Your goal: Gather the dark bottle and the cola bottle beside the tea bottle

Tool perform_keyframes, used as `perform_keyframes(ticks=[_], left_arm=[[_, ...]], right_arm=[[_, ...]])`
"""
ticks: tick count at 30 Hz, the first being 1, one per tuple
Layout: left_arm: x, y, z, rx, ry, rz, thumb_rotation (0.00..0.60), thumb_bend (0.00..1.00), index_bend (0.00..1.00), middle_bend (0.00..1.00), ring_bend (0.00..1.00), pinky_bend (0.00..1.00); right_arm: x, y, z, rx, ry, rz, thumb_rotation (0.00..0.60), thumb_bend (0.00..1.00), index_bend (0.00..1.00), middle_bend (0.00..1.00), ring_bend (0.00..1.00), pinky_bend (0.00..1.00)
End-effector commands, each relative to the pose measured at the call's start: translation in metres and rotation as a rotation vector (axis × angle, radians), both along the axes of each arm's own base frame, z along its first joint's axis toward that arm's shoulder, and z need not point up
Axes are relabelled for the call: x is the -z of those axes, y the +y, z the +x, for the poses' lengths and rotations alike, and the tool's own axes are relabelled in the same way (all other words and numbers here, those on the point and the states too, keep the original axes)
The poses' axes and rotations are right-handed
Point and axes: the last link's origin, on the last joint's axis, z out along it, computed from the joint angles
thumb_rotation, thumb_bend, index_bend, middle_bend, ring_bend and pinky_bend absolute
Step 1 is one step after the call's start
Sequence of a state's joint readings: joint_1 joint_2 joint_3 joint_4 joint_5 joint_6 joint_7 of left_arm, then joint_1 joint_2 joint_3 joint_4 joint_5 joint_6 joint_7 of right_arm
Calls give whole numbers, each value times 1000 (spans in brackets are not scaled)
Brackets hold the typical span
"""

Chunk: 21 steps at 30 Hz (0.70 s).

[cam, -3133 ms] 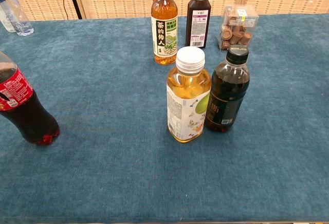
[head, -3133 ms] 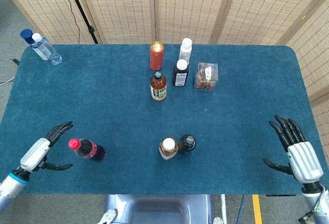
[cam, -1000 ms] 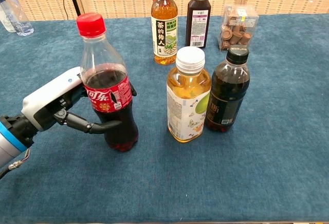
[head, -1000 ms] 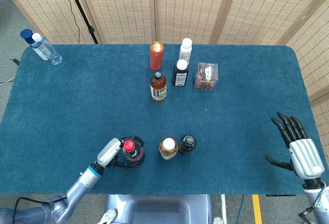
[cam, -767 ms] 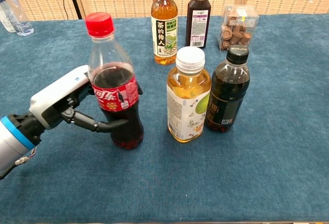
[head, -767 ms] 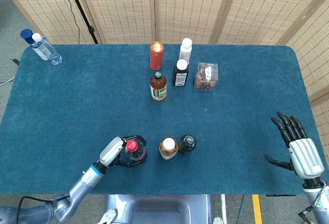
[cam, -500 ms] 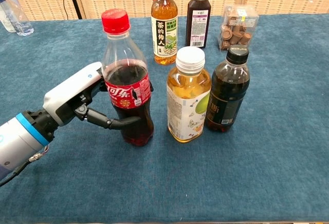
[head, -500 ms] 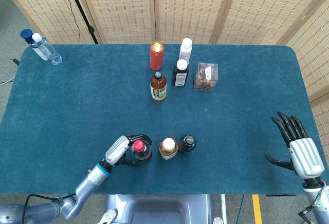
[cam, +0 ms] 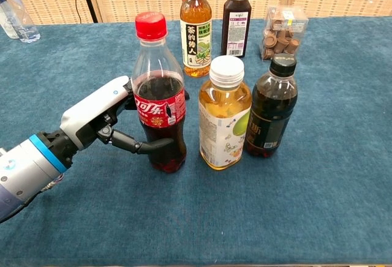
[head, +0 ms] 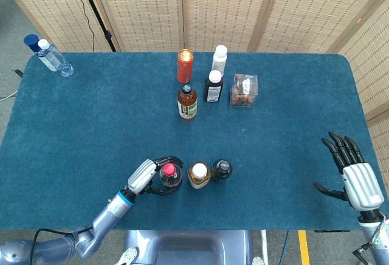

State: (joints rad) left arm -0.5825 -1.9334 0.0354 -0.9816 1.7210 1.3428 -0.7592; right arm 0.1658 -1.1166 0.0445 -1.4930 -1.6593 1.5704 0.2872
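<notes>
The cola bottle (cam: 159, 95) stands upright with a red cap and red label, partly full of dark liquid, just left of the tea bottle (cam: 224, 115). The tea bottle (white cap, amber liquid, pale label) stands upright in the middle. The dark bottle (cam: 271, 109), black-capped, stands close against its right side.

The table (cam: 343, 206) wears a matt blue cloth with a short, carpet-like nap. The cola bottle (cam: 160, 95) is clear glossy plastic with a smooth red cap and a shiny red label; the tea bottle (cam: 224, 115) is the same clear plastic, with a ribbed white cap and a paper-look label. The dark bottle (cam: 271, 109) gleams. The left hand (cam: 101, 120) has a smooth white shell and black fingers. Woven straw-like screens (head: 243, 10) fill the frame's top.
</notes>
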Motion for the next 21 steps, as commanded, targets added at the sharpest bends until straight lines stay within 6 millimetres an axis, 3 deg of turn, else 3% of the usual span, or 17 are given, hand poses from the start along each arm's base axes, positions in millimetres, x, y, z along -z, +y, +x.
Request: perform_keyframes(ticks=[1,3,5,10,17,21], left_arm=[[-2,-2,-1,13,-1,-14,600,226,82,71,128,422],[-4,-2,-1,21,-1,-8,600,211,1,2,35,353],[-6,-3,-2,21,-12,-11,600,205,0,0,5,319],[-13,-2,-6,18,-36,8,600,202,0,0,0,269],[-34,-3,-18,25,-60,53,600,202,0,0,0,11],[-60,-3,-34,42,-17,102,600,202,0,0,0,0]], right_arm=[[0,0,0,-1,0,2,600,0,0,0,0,0],[0,0,0,-2,1,1,600,0,0,0,0,0],[0,0,1,-3,-1,1,600,0,0,0,0,0],[-1,0,0,-1,-2,-2,600,0,0,0,0,0],[-1,1,1,-1,-4,-1,600,0,0,0,0,0],[-1,2,1,4,9,-5,600,0,0,0,0,0]])
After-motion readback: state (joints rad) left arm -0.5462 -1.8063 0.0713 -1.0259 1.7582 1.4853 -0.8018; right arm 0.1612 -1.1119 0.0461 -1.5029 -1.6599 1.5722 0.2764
